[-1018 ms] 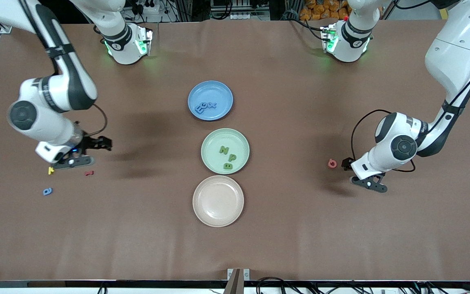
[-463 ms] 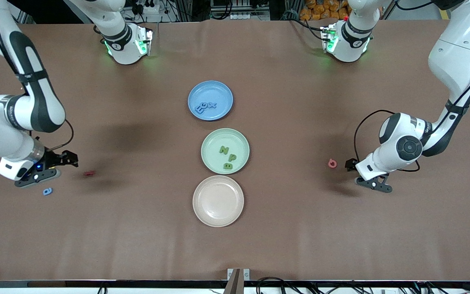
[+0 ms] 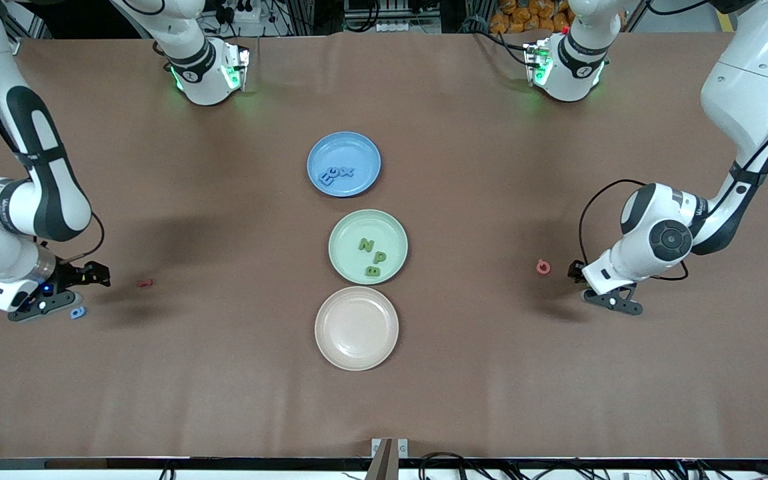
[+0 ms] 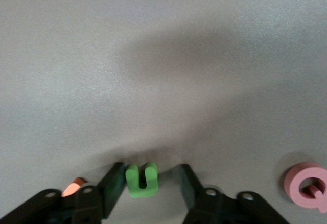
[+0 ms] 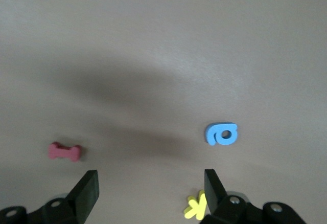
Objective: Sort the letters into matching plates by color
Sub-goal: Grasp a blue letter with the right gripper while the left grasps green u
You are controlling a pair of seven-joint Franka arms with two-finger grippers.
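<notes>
**Both grippers low over stray letters at the table's two ends**

Centre frame in the front view, three plates line up: the blue plate (image 3: 343, 163) uppermost with three blue letters (image 3: 335, 175) in it, the pale green plate (image 3: 368, 246) below with three green letters (image 3: 372, 256), and the beige plate (image 3: 356, 328) lowest.

At the right edge of that frame, the left gripper (image 4: 148, 188) sits low at the table. Its fingers (image 4: 113, 182) stand apart on either side of a green U-shaped letter (image 4: 142, 180), not clamped on it. A pink letter (image 3: 543, 267) lies just beside.

At the frame's left edge, the right gripper (image 5: 151, 191) hangs wide open over a blue letter (image 3: 77, 312), a yellow letter (image 5: 195, 207) and a dark red piece (image 3: 145, 283).
</notes>
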